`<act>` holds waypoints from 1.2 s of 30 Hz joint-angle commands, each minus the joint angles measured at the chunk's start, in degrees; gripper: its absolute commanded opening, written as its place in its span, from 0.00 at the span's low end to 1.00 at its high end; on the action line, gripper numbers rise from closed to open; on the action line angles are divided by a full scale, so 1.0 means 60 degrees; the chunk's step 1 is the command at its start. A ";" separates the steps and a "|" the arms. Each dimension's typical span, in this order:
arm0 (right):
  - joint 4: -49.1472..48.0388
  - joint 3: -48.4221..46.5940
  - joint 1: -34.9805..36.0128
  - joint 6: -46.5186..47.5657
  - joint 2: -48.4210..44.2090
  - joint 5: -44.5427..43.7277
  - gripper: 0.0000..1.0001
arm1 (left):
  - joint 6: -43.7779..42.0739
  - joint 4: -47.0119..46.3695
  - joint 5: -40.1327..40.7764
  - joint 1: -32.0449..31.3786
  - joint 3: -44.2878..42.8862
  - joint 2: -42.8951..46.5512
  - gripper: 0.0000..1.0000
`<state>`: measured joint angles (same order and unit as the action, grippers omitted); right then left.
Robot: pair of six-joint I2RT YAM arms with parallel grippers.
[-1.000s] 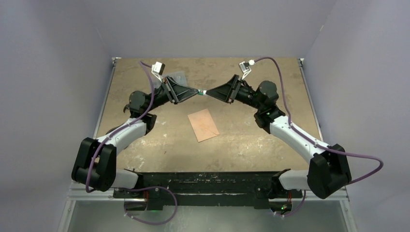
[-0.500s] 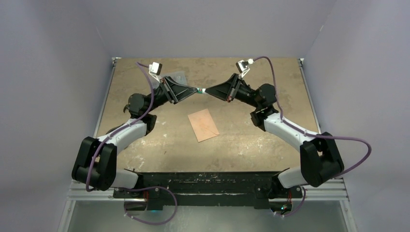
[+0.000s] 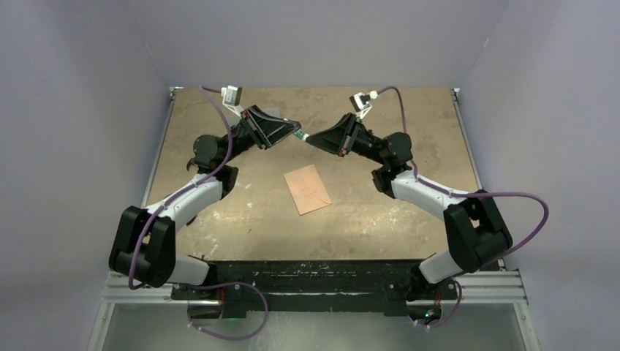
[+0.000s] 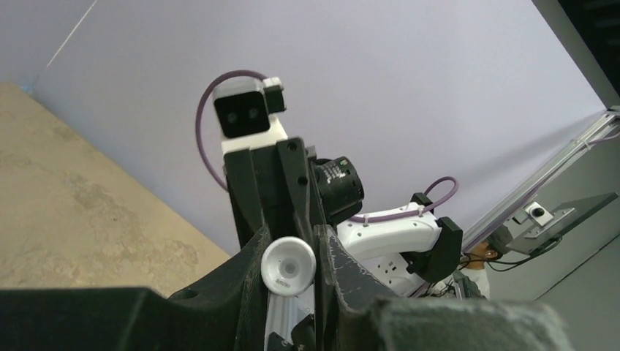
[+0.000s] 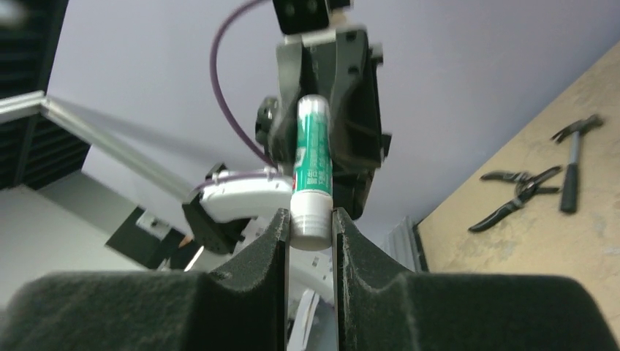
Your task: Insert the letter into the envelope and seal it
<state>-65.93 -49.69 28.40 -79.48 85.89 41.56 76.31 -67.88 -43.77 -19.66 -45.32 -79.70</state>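
The salmon-pink envelope (image 3: 308,189) lies flat on the table, flap side up, nearer than both grippers. The letter is hidden. Above the table's back middle, a green-and-white glue stick (image 3: 301,137) hangs in the air between the two grippers. My left gripper (image 3: 295,133) is shut on one end of it; the left wrist view shows that round white end (image 4: 288,266) pinched between the fingers of the left gripper (image 4: 290,252). My right gripper (image 3: 308,139) is shut on the other end. In the right wrist view the glue stick (image 5: 313,161) stands up out of the right gripper (image 5: 311,219).
The tan table (image 3: 365,212) has walls on three sides. Pliers (image 5: 519,191) and a small hammer (image 5: 574,157) lie on it, seen only in the right wrist view. The arms' black base rail (image 3: 314,274) runs along the near edge.
Both grippers, joined by the glue stick, have shifted a little toward the back left. The right arm's elbow has swung inward. The envelope has not moved.
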 commanded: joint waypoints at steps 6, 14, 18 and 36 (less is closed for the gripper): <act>0.0526 -0.0639 0.1325 0.0547 -0.0019 0.0033 0.00 | -0.0722 0.1288 -0.1191 -0.1579 -0.0167 -0.0018 0.00; 0.2737 -0.0003 0.0889 0.2021 -0.1450 -0.1393 0.00 | -0.4134 0.6590 0.0251 -0.0914 -0.1104 0.1596 0.00; 0.3779 0.0328 0.0754 0.2621 -0.2011 -0.1819 0.00 | -0.4429 0.7298 0.0397 -0.0722 -0.1196 0.1718 0.00; 0.4977 0.0715 -0.0425 0.3411 -0.3164 -0.2473 0.00 | -0.2987 0.7318 0.0327 -0.0517 -0.0509 0.1780 0.00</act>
<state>-31.66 -45.43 28.75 -58.00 70.19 36.12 57.30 -25.36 -40.80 -23.64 -50.68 -70.48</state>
